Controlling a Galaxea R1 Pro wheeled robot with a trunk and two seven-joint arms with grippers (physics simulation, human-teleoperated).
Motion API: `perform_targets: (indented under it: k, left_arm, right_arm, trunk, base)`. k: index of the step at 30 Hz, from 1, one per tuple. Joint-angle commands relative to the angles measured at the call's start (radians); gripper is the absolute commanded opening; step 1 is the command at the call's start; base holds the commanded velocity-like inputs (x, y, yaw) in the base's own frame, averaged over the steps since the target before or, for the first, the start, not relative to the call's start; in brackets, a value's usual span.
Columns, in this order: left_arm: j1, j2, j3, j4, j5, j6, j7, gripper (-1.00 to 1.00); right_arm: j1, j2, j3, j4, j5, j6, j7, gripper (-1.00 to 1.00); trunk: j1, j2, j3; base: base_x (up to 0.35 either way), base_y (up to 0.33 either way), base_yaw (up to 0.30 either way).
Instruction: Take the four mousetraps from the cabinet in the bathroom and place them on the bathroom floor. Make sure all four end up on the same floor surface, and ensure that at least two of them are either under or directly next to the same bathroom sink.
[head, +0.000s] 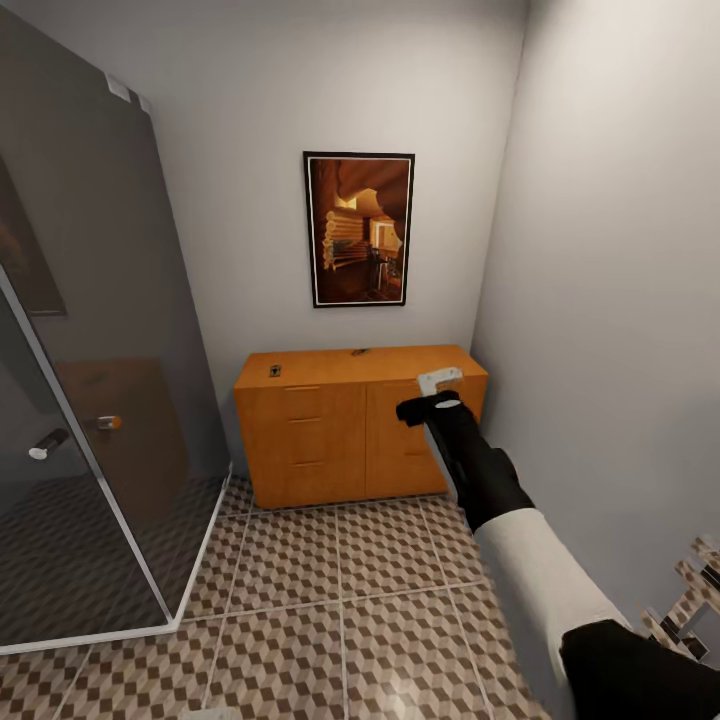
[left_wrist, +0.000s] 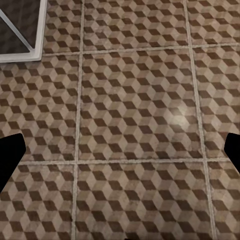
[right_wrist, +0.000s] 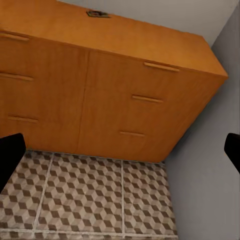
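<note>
The orange-brown cabinet (head: 340, 430) stands against the far wall. Two small dark mousetraps lie on its flat top, one near the left end (head: 274, 371) and one at the back middle (head: 360, 352). My right arm reaches forward, and my right gripper (head: 440, 385) hovers in front of the cabinet's right top edge, apart from both traps. In the right wrist view the gripper (right_wrist: 120, 160) is open and empty, facing the cabinet drawers (right_wrist: 115, 95), with one mousetrap (right_wrist: 97, 14) on top. My left gripper (left_wrist: 120, 155) is open and empty over the cube-patterned bathroom floor (left_wrist: 125, 100).
A glass shower enclosure (head: 90, 400) with a dark grey tiled base fills the left side; its white frame corner (left_wrist: 30, 52) lies near my left gripper. A grey wall (head: 620, 300) runs close along the right. A framed picture (head: 359, 229) hangs above the cabinet.
</note>
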Motion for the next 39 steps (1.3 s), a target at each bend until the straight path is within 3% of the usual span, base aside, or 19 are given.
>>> perform_targets:
  k: [1, 6, 9, 10, 19, 39]
  left_arm:
    - [-0.002, -0.001, -0.008, 0.003, 0.004, -0.004, 0.002, 1.0]
    - [-0.002, 0.002, -0.008, 0.003, 0.004, -0.004, 0.003, 1.0]
    - [-0.002, 0.004, -0.008, 0.004, 0.004, -0.004, 0.003, 1.0]
    - [-0.002, 0.005, -0.008, 0.004, 0.005, -0.004, 0.003, 1.0]
    - [-0.002, 0.006, -0.007, 0.003, 0.005, -0.004, 0.003, 1.0]
    - [-0.002, 0.006, -0.008, 0.003, 0.005, -0.004, 0.003, 1.0]
  right_arm:
    - [-0.056, 0.0, 0.002, 0.061, -0.034, 0.007, -0.005, 1.0]
    - [-0.221, 0.0, 0.001, 0.236, -0.121, -0.004, -0.005, 1.0]
    - [-0.258, 0.0, 0.002, 0.284, -0.141, -0.032, -0.005, 1.0]
    - [-0.276, 0.0, 0.004, 0.319, -0.149, -0.076, -0.003, 1.0]
    - [-0.283, 0.0, 0.023, 0.325, -0.15, -0.167, 0.004, 1.0]
    - [-0.283, 0.0, 0.029, 0.317, -0.15, -0.175, 0.004, 1.0]
  trunk:
    - [0.001, -0.002, -0.002]
    - [0.001, -0.002, -0.002]
    - [0.001, -0.002, -0.002]
    - [0.001, -0.002, -0.002]
    - [0.001, -0.002, -0.002]
    - [0.001, -0.002, -0.009]
  base:
    - [0.0, 0.0, 0.0]
    - [0.0, 0.0, 0.0]
    - [0.0, 0.0, 0.0]
    - [0.0, 0.0, 0.0]
    - [0.0, 0.0, 0.0]
    - [0.0, 0.0, 0.182]
